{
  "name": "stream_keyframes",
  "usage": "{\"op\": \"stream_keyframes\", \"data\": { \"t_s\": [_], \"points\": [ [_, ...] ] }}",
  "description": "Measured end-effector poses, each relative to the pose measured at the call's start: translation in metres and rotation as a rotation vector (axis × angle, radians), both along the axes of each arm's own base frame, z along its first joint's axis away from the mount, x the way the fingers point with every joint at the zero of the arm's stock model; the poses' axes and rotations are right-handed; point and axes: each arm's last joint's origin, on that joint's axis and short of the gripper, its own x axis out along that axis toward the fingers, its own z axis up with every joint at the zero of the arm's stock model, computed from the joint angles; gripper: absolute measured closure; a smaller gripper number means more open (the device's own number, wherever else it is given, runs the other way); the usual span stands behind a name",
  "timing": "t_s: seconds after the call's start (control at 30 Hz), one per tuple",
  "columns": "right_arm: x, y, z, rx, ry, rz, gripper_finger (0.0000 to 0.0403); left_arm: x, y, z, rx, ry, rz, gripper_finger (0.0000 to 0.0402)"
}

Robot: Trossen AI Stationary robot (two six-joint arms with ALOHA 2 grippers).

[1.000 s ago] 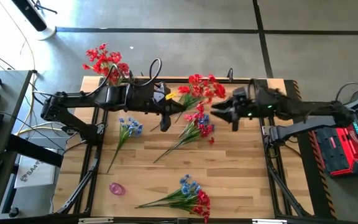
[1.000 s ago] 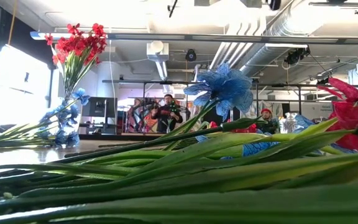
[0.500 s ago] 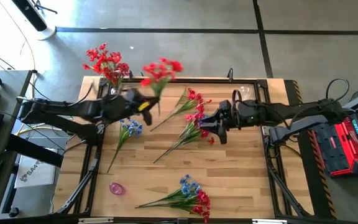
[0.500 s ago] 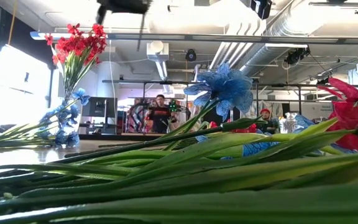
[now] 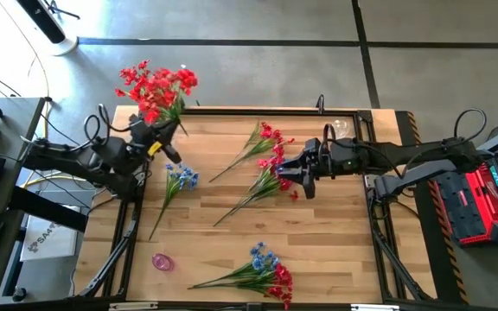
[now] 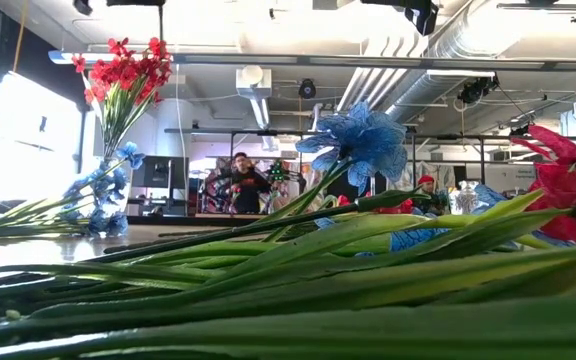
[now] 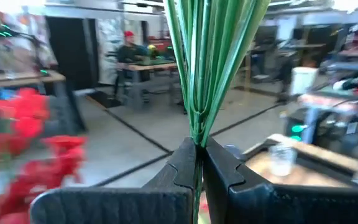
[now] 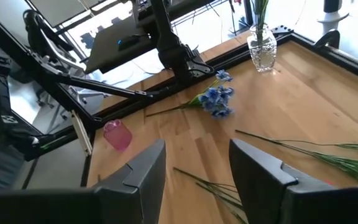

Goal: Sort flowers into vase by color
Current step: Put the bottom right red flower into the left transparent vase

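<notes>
Pink cup [image 5: 162, 261] — near table [image 5: 335, 250] edge

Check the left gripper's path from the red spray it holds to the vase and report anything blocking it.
Nothing visible blocks it. The left gripper is shut on the red spray right by the vase at the table's far left corner. The red flowers already in the vase crowd its mouth.

Vase [image 8: 261, 45] at table's [image 5: 335, 250] far-left corner, loose flowers [image 5: 271, 168] mid-table, another bunch [image 5: 262, 272] at near edge
</notes>
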Motion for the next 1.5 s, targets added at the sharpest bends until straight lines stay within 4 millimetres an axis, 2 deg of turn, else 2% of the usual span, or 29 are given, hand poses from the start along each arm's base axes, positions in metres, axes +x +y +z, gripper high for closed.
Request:
{"op": "stream_keyframes", "data": {
  "t_s": [0.27,0.4,0.57,1.0,1.1,1.37,1.5],
  "points": [
    [-0.001,-0.004,-0.003,0.015,0.034,-0.021,0.0237,-0.032,0.003,0.004,-0.012,-0.006,0.188,0.0401],
    [-0.002,-0.004,-0.006,0.013,0.061,-0.022,0.0237,-0.048,0.006,-0.006,-0.063,-0.035,0.296,0.0401],
    [-0.002,-0.005,-0.007,-0.013,0.075,-0.028,0.0237,-0.059,0.009,-0.022,-0.073,-0.075,0.422,0.0401],
    [-0.003,-0.015,-0.009,-0.058,0.103,-0.031,0.0237,-0.069,0.019,-0.061,-0.119,-0.197,0.526,0.0401],
    [-0.004,-0.015,-0.011,-0.061,0.126,-0.029,0.0237,-0.068,0.021,-0.062,-0.131,-0.236,0.565,0.0401],
    [-0.006,-0.015,-0.014,-0.074,0.166,-0.005,0.0237,-0.069,0.026,-0.062,-0.071,-0.105,0.644,0.0401],
    [-0.006,-0.016,-0.014,-0.103,0.164,0.004,0.0237,-0.068,0.029,-0.077,-0.079,-0.132,0.675,0.0401]
  ]
}}
